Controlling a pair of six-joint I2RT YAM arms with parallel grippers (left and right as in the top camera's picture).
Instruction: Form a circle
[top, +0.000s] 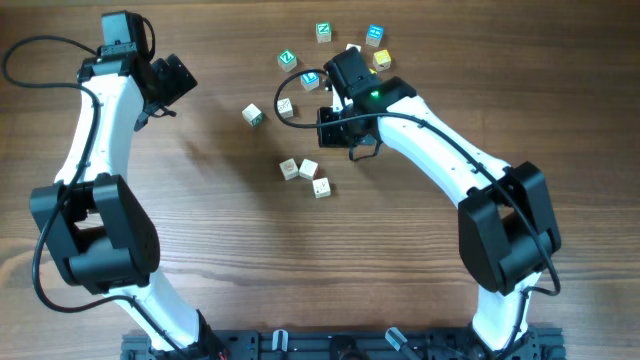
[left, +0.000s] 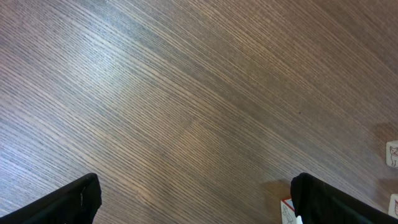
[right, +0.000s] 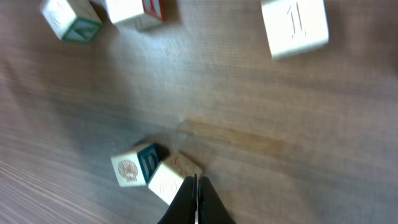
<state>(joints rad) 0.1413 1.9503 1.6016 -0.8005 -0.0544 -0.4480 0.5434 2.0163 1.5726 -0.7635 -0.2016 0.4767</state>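
No circle shows; small cream-white letter cubes lie scattered. In the overhead view three of them (top: 306, 174) sit close together mid-table, two more (top: 285, 107) (top: 253, 114) lie to their upper left, and a yellow cube (top: 382, 59) is at the back. My right gripper (right: 195, 185) is shut with nothing between its fingers. Its tips hover higher than, and near, a cream cube (right: 169, 179), which rests against a shell-printed cube with a blue face (right: 134, 165). Far to the left, my left gripper (left: 196, 202) hangs open over bare wood.
Green-faced cubes (top: 323, 32) (top: 287, 59) and blue-faced cubes (top: 375, 36) (top: 310, 78) lie around the right gripper (top: 340, 82). The right wrist view shows three further cubes ahead (right: 293, 25) (right: 134, 9) (right: 68, 17). A red-edged cube (left: 286, 211) peeks from beside the left gripper's right finger.
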